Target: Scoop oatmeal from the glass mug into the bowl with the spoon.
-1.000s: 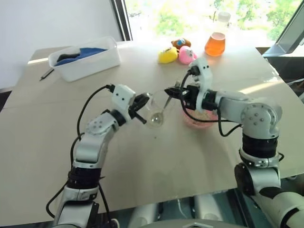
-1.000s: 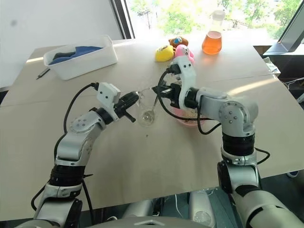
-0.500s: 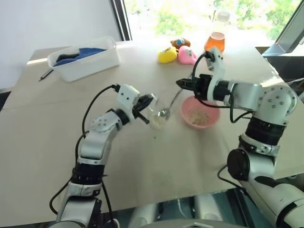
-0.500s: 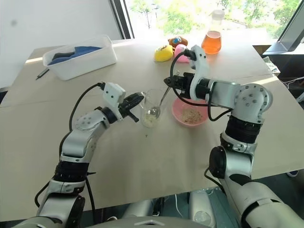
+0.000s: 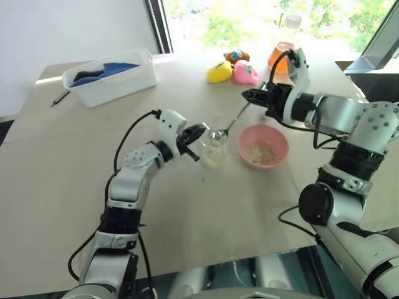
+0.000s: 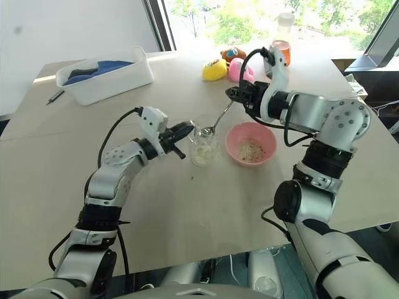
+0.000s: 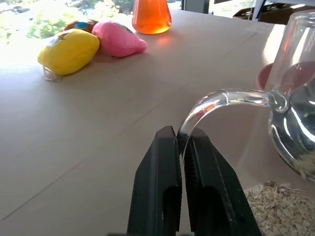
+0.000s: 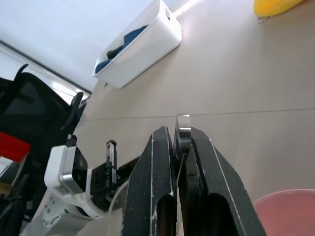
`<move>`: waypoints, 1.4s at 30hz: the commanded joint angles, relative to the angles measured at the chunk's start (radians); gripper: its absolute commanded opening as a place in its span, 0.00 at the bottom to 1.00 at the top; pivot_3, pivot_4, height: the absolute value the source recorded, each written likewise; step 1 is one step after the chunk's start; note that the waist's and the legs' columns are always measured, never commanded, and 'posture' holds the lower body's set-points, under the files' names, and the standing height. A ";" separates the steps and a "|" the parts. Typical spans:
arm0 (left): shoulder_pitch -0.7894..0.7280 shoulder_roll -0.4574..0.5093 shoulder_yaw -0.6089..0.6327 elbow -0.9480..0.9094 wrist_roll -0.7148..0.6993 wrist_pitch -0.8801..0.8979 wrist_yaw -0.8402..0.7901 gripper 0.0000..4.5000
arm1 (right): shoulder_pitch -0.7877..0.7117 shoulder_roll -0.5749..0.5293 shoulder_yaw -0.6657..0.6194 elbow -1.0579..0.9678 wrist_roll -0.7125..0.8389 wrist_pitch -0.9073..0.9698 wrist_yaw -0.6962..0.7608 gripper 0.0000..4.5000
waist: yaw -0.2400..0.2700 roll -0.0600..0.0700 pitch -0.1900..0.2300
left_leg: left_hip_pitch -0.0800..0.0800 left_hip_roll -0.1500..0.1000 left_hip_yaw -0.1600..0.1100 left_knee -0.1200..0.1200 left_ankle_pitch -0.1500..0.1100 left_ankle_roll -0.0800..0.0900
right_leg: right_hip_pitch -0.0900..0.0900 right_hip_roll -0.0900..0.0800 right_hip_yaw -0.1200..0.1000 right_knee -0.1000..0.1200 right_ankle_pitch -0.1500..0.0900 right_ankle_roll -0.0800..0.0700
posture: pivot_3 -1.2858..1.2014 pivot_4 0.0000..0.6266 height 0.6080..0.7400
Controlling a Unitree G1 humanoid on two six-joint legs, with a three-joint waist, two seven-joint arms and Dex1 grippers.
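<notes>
Oatmeal [image 6: 203, 156]: pale crumbly flakes low in glass mug [image 6: 204, 142].

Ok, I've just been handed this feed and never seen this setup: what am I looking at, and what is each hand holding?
A two-armed humanoid robot at a table. The two wide pictures come from its head; the close-ups come from cameras on each wrist. The left hand is shut on the handle of the glass mug, which has oatmeal in the bottom. The right hand is shut on the spoon, whose tip is at the mug's rim. Beside the mug sits the pink bowl, with some oatmeal in it. Further back: a white tub, soft toys, an orange flask.
</notes>
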State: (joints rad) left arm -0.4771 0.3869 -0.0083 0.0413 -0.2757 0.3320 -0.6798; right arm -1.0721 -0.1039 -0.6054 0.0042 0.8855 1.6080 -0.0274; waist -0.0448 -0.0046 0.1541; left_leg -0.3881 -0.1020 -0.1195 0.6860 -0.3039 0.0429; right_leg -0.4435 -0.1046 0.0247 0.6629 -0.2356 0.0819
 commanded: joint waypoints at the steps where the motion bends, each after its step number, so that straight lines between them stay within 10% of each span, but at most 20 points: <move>1: -0.025 0.013 0.004 -0.001 -0.026 -0.008 -0.051 0.01 | -0.036 -0.021 -0.030 0.005 0.033 0.006 -0.011 0.00 | 0.000 0.000 0.000 | 0.000 0.000 0.000 0.000 0.000 0.000 | 0.000 0.000 0.000 0.000 0.000 0.000 | 0.52 0.24 1.00; 42: -0.039 0.009 -0.002 0.113 0.006 -0.090 -0.102 0.01 | -0.117 -0.252 -0.162 0.219 0.406 0.006 -0.249 0.00 | 0.001 0.000 0.000 | -0.002 0.000 0.000 0.001 0.000 0.000 | -0.001 -0.001 0.000 0.000 0.000 0.000 | 0.52 0.24 1.00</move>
State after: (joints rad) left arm -0.5330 0.3877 -0.0105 0.1822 -0.2758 0.2523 -0.7812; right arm -1.1652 -0.3328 -0.7478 0.2303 1.2529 1.6079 -0.2707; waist -0.0439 -0.0046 0.1537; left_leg -0.3906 -0.1018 -0.1191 0.6872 -0.3038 0.0431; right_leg -0.4446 -0.1052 0.0249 0.6628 -0.2356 0.0819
